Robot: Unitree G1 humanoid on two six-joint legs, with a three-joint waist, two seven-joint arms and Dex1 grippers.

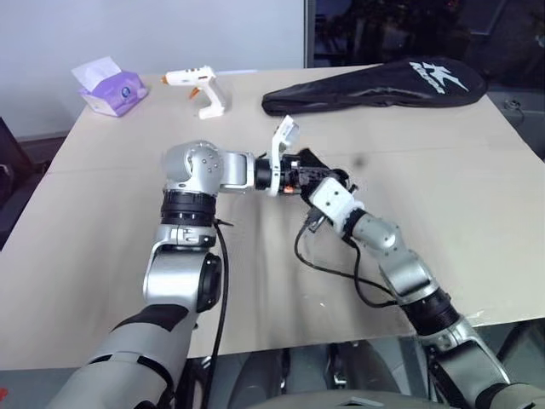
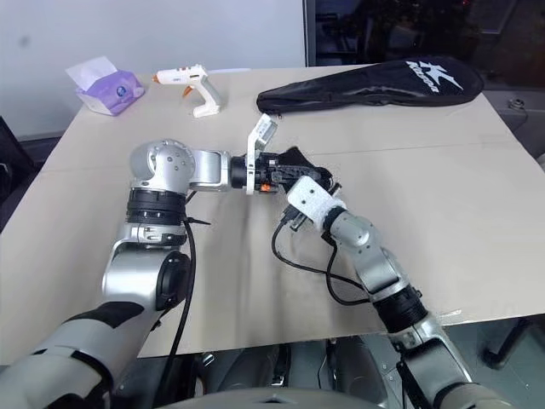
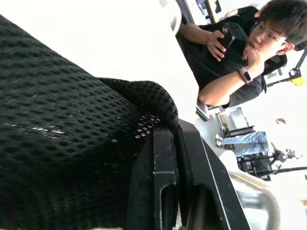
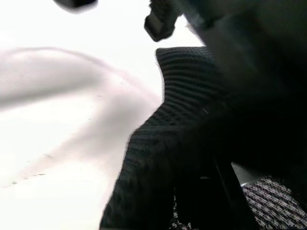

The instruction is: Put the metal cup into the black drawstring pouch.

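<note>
- Looking down from the head cam, I see both arms meeting over the middle of the bench (image 1: 111,256), with the black drawstring pouch (image 1: 311,164) bunched up between them.
- My left tool (image 3: 175,191) has its two fingers pressed flat together, clamped on a fold of the black drawstring pouch; the left wrist cam shows the mesh fabric draped right over the finger (image 3: 163,182).
- My right tool (image 1: 328,183) sits tucked against the pouch from the other side. Its wrist cam is mostly dark mesh right up against the lens, so I honestly can't tell if those fingers are apart or pinched on anything.
- The pouch is up off the bench, held in the air between the two wrists.
- The metal cup: I can't make it out for sure. Something pale and shiny sits at the lower edge of the left wrist cam, but I can't say what it is.
- Far side of the bench: a long black racket case (image 1: 375,85) with white lettering, a white glue gun (image 1: 200,89) standing on its handle, and a purple tissue box (image 1: 115,89) near the far left corner. All well apart from the arms.
- A person (image 3: 235,52) shows in the left wrist cam, seated, holding a phone.
</note>
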